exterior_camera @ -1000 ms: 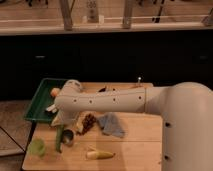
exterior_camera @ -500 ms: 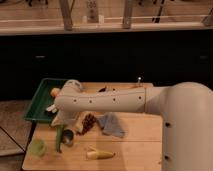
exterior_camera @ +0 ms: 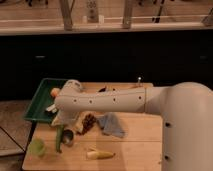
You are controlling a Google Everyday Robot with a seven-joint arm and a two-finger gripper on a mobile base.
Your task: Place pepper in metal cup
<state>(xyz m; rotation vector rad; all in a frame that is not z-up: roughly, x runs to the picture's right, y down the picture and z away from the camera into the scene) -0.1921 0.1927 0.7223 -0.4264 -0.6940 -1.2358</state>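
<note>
Green and slim, the pepper (exterior_camera: 59, 139) lies flat just left of the metal cup (exterior_camera: 68, 138), its near tip toward the front of the wooden table (exterior_camera: 140, 147) and its far end running back under the gripper (exterior_camera: 61, 121). That gripper hangs low over the table's left part, right above the cup, below the rounded white elbow of the arm (exterior_camera: 107, 100). I cannot tell whether its fingers are spread or pressed together, nor whether they actually have hold of the pepper. The cup sits on the table, touching or almost touching the pepper's side. To the right of it lies a dark red clustered item (exterior_camera: 89, 122), then a crumpled grey-blue cloth (exterior_camera: 112, 125). Nearer the front edge rests a yellow corn-like piece (exterior_camera: 100, 154), and off to the left a pale lime-green cup (exterior_camera: 36, 147). Behind the arm, a green tray (exterior_camera: 40, 102) sits at the table's left end.
</note>
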